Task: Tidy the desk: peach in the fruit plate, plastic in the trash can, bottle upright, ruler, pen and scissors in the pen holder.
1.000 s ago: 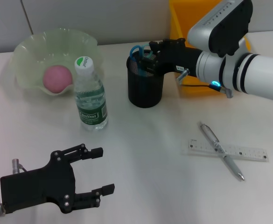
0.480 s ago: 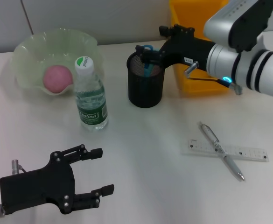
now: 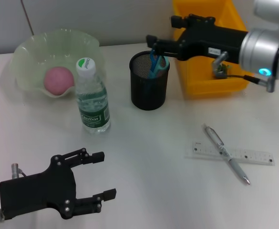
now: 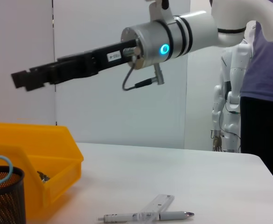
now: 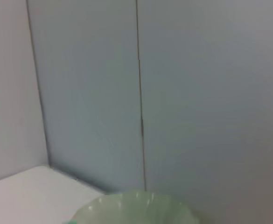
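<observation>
Left hand parked low, right hand above pen holder rim.
Left hand (image 3: 94, 175) sits low over the near counter (image 3: 149, 181), fingers spread, empty. Peach (image 3: 59, 79) in fruit plate (image 3: 32, 52), bottle (image 3: 92, 98) upright beside it. Scissors (image 3: 156, 64) stand in pen holder (image 3: 149, 88). Right hand (image 3: 154, 44) reaches in level from the right just above them, fingers open. Pen (image 3: 226, 153) lies across ruler (image 3: 232, 153) further right.

White desk (image 3: 158, 143) against pale grey panelled wall (image 5: 183, 93).
</observation>
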Controlling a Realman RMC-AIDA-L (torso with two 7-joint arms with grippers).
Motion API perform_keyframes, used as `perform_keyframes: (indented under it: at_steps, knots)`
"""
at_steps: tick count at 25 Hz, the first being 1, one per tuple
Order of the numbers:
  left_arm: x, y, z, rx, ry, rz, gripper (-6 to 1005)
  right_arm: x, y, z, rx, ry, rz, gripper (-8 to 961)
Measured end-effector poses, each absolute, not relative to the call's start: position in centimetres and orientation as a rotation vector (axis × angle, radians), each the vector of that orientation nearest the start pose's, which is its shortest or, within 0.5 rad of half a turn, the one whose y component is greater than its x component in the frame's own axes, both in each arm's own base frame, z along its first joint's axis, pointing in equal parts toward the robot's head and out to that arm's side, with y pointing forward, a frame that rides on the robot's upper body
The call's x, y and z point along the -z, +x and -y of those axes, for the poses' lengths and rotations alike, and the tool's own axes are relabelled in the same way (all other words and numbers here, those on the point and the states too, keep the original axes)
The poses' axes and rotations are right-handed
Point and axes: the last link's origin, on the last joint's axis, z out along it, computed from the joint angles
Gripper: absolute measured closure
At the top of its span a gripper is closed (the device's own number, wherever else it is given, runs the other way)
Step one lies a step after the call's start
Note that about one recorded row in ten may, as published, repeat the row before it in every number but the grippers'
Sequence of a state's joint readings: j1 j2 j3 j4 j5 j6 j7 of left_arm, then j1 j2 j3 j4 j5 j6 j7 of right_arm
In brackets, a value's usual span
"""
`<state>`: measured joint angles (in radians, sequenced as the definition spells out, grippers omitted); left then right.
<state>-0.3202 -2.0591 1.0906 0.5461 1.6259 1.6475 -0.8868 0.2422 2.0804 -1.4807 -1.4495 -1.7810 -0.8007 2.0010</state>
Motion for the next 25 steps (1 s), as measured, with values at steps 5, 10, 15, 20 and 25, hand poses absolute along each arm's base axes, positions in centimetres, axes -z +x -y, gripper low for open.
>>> perform_keyframes:
  at_steps: [5, 10, 15, 20, 25]
  knots:
    - [3.4, -27.6, -25.2, 0.897, -2.804, 0.161, 201, -3.9, 15.5, -34.9, -0.425, -2.427, -0.621, 130]
    - [3.4, -27.4, -25.2, 0.900, -2.810, 0.159, 201, -5.0, 15.0, -33.5, -0.157, -2.506, -0.653, 129]
    - [3.5, -27.3, -25.3, 0.901, -2.816, 0.154, 201, -5.2, 14.8, -32.9, -0.001, -2.577, -0.683, 129]
    - [3.5, -27.3, -25.4, 0.896, -2.813, 0.157, 201, -4.9, 15.4, -32.8, 0.177, -2.683, -0.667, 129]
    - [3.6, -27.3, -25.5, 0.893, -2.808, 0.162, 202, -4.0, 16.8, -33.2, 0.312, -2.768, -0.590, 130]
